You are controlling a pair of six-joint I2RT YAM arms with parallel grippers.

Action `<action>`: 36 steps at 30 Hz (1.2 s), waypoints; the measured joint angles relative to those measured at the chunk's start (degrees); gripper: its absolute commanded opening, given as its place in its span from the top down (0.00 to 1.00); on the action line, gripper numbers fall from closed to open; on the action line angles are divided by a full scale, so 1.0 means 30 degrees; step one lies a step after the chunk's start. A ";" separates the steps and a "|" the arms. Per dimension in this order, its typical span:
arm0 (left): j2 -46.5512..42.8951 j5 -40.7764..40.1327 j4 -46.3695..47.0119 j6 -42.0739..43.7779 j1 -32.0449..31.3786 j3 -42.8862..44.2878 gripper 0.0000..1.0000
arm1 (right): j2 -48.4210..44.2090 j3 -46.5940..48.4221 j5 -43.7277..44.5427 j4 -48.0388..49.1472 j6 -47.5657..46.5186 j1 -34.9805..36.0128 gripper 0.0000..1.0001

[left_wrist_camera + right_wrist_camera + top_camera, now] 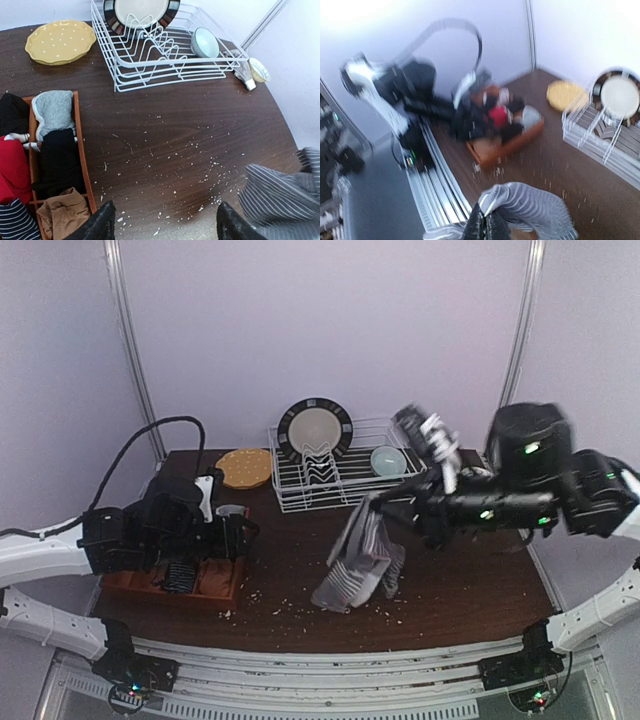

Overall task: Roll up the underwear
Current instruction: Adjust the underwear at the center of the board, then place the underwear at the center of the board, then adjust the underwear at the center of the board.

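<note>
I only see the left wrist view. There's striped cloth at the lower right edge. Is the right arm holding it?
Observer: Yes. In the right wrist view the right gripper has its jaws shut on an edge of the striped underwear.
Operator: Is it lying flat?
Observer: No. In the top view it hangs bunched below the gripper, in front of the dish rack.
</note>
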 measured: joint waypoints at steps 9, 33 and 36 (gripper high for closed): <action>-0.1974 -0.0758 -0.0663 0.0007 0.0000 -0.0109 0.32 | -0.2863 -0.0291 0.4299 0.1858 -0.0729 -0.0962 1.00; 0.7329 0.2637 0.1180 -0.0379 -0.0729 -0.0255 0.22 | -0.1741 -1.2728 0.2965 0.2805 0.4255 -0.9326 1.00; 0.9573 0.3096 0.1552 -0.0102 -0.0750 0.1472 0.21 | -0.1800 -1.2743 0.2936 0.3104 0.4459 -0.9435 1.00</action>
